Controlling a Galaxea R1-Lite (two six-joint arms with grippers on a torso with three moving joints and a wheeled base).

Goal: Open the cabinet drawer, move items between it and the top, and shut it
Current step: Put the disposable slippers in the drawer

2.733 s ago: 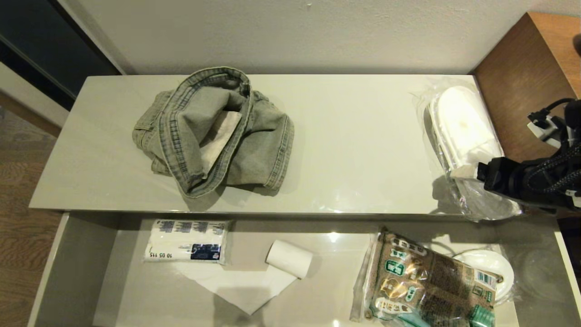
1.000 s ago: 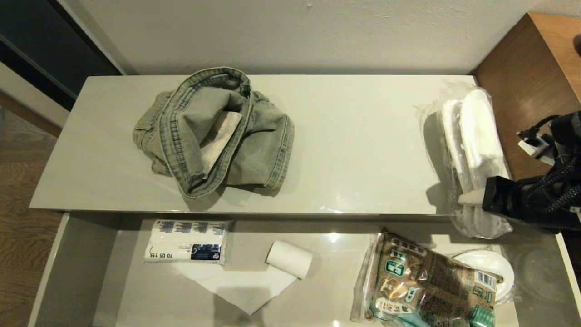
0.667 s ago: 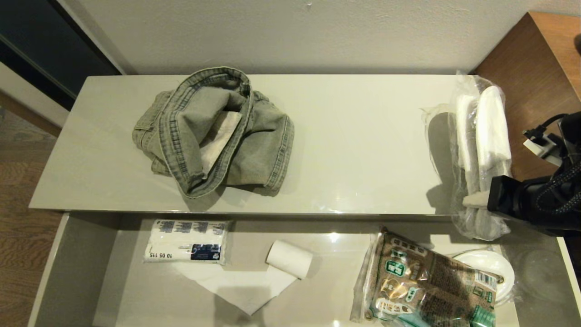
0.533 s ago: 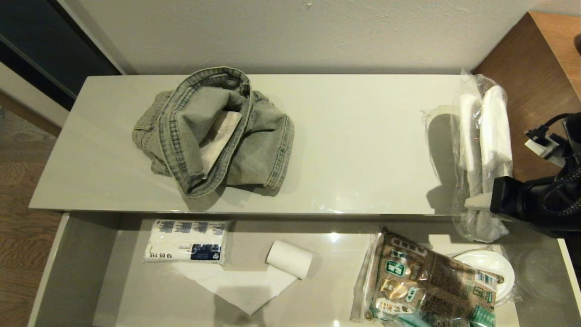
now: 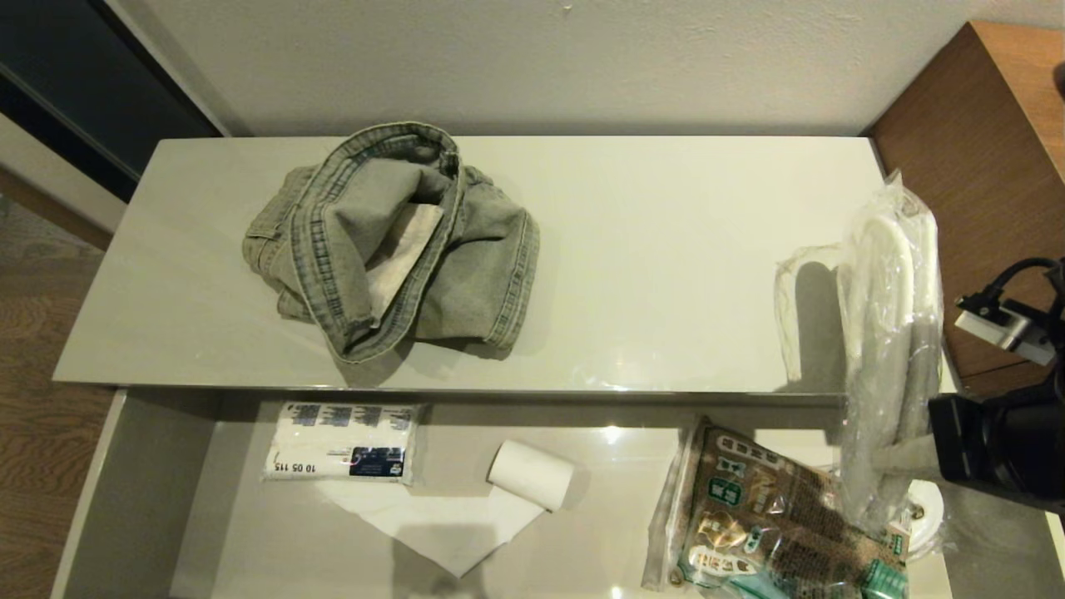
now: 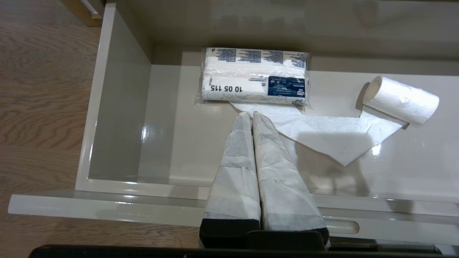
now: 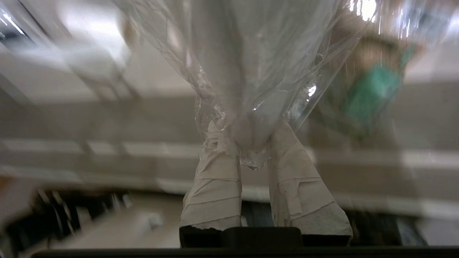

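Above open drawer (image 5: 141, 491): slippers (image 5: 886, 333) pinched between right jaws.

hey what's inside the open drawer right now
In the cabinet drawer lie a wrapped tissue pack, a white paper roll with a loose sheet, and a brown printed packet. A white dish peeks from under the packet, mostly covered.

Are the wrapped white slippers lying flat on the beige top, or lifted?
Lifted. The clear-wrapped white slippers hang on edge from the right gripper, shut on their wrap, over the glossy beige top's front edge and the open drawer.
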